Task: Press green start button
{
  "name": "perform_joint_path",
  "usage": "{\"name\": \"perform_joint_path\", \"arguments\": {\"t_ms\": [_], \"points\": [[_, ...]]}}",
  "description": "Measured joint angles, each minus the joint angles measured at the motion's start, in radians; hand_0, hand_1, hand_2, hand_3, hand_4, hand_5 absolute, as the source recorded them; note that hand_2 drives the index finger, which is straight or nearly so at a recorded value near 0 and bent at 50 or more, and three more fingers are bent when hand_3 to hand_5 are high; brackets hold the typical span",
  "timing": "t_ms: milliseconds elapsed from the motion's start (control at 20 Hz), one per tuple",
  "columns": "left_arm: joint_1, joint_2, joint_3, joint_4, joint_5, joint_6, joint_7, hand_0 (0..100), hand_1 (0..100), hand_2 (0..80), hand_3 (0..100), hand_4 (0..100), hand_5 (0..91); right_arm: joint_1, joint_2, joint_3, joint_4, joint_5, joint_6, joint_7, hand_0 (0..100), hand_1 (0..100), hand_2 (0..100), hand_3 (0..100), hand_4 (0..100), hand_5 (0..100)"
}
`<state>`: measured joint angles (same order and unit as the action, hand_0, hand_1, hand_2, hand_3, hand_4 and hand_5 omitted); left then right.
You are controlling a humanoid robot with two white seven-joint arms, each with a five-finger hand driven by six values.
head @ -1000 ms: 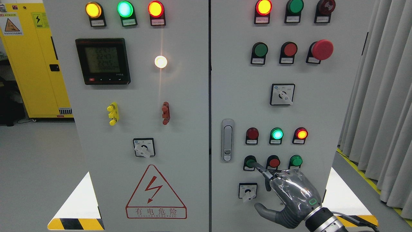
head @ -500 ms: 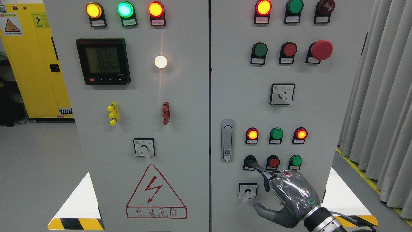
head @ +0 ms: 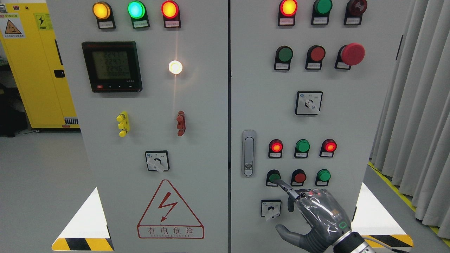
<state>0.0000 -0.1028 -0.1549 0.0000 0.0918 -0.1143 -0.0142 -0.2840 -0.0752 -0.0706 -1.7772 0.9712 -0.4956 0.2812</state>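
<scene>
Cabinet doors are filling most of the view: a grey control cabinet (head: 197, 105) is standing upright with two doors meeting at a dark vertical seam. Beyond it at the far left a yellow cabinet (head: 38, 70) is showing, and pale curtains (head: 418, 105) are hanging at the right. On the left door a digital meter (head: 111, 66) is displaying rows of digits, and a red lightning warning triangle (head: 170, 209) is sitting low down.

On the right door, a grey door handle (head: 248, 153) is standing just left of a row of three indicator lamps, where the left red lamp (head: 276, 147) and right red lamp (head: 329, 146) are glowing while the green lamp (head: 302, 146) between them is looking unlit.

Below them the right hand (head: 316, 214) is reaching in from the lower right. Its index finger (head: 285, 187) is pointing straight out, its tip touching the green start button (head: 273, 176), which is sitting at the left end of the lowest button row; the thumb is sticking out sideways and the other fingers are curling in, holding nothing.
</scene>
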Motion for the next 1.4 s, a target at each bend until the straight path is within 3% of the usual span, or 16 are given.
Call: {"name": "perform_joint_path", "arguments": {"t_ms": [100,150,250,350,550,600,750,1050,1400], "points": [[0.0,0.0,0.0,0.0,0.0,0.0,0.0,12,56,0.0,0,0,0.0,0.022,0.003,0.001,-0.012,-0.089,-0.002,-0.003,31,62,0,61,58,46],[0.0,0.0,0.0,0.0,0.0,0.0,0.0,12,56,0.0,0,0,0.0,0.033,0.004,0.001,-0.017,-0.144,-0.002,0.007,31,62,0,38,40,31],[0.0,0.0,0.0,0.0,0.0,0.0,0.0,12,56,0.0,0,0,0.0,0.06,0.006,0.008,-0.03,-0.281,0.014,0.027,30,61,0,26,29,26],[0.0,0.0,0.0,0.0,0.0,0.0,0.0,12,56,0.0,0,0,0.0,0.092,0.008,0.018,-0.048,-0.411,0.074,0.044,32,59,0,15,21,18],[0.0,0.0,0.0,0.0,0.0,0.0,0.0,12,56,0.0,0,0,0.0,0.162,0.009,0.034,-0.092,-0.675,0.211,0.056,35,57,0,11,18,11],[0.0,0.0,0.0,0.0,0.0,0.0,0.0,12,56,0.0,0,0,0.0,0.182,0.009,0.037,-0.103,-0.736,0.241,0.057,39,53,0,6,14,6],[0.0,0.0,0.0,0.0,0.0,0.001,0.0,12,56,0.0,0,0,0.0,0.225,0.009,0.045,-0.138,-0.889,0.304,0.058,35,52,0,4,14,5],[0.0,0.0,0.0,0.0,0.0,0.005,0.0,12,56,0.0,0,0,0.0,0.278,0.007,0.056,-0.184,-1.035,0.334,0.062,32,52,0,3,15,3],[0.0,0.0,0.0,0.0,0.0,0.003,0.0,12,56,0.0,0,0,0.0,0.31,0.006,0.063,-0.214,-1.09,0.337,0.063,31,52,0,4,17,4]]}}
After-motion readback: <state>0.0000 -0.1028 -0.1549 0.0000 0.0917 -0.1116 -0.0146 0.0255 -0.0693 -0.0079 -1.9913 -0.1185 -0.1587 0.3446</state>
